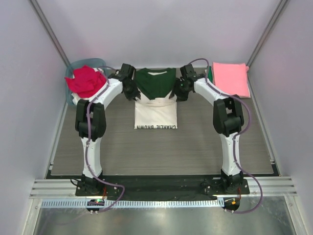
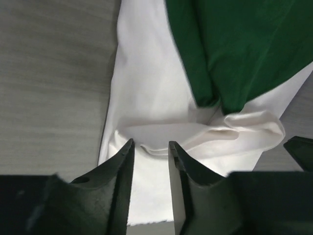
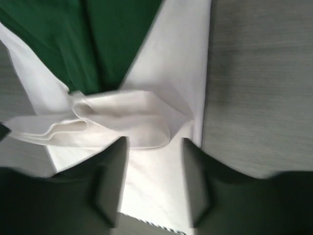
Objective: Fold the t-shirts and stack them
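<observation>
While your arms are crowding the far edge of the desk (image 1: 161,152), they are hiding both side edges of the cream shirt (image 1: 155,110) lying there at the middle. Your left gripper (image 2: 150,147) is standing narrowly parted and your right gripper (image 3: 154,144), blurred, is gaping wider. Neither is pinching cloth, and each is hanging over a soft rolled cream fold below the smooth dark green shoulders. A crumpled red shirt (image 1: 85,81) is half covering the teal basket (image 1: 73,66) at the far left corner, and a flat pink shirt (image 1: 231,77) is lying at the far right corner, overlapping something green you cannot make out
</observation>
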Tool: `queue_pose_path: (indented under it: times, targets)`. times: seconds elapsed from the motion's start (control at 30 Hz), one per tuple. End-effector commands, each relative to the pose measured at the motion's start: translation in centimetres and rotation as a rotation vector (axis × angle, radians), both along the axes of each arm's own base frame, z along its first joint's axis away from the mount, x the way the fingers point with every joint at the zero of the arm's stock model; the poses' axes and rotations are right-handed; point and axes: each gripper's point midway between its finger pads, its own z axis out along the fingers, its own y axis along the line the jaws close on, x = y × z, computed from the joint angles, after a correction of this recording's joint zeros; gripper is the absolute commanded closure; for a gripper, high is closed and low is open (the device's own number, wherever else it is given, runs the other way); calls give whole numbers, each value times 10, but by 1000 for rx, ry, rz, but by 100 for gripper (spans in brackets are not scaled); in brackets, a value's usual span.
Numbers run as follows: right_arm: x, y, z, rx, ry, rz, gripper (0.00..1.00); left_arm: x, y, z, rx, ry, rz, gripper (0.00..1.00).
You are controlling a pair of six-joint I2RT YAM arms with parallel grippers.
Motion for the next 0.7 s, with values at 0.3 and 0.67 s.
queue_pose_path:
  times: [0.3, 0.67]
  targets:
    - [3, 17, 142, 98, -206, 20, 33, 4, 6, 104, -97, -119, -15, 45]
    - [-143, 33, 37, 150, 10, 104, 41, -116, -32, 45, -212, -55, -117, 47]
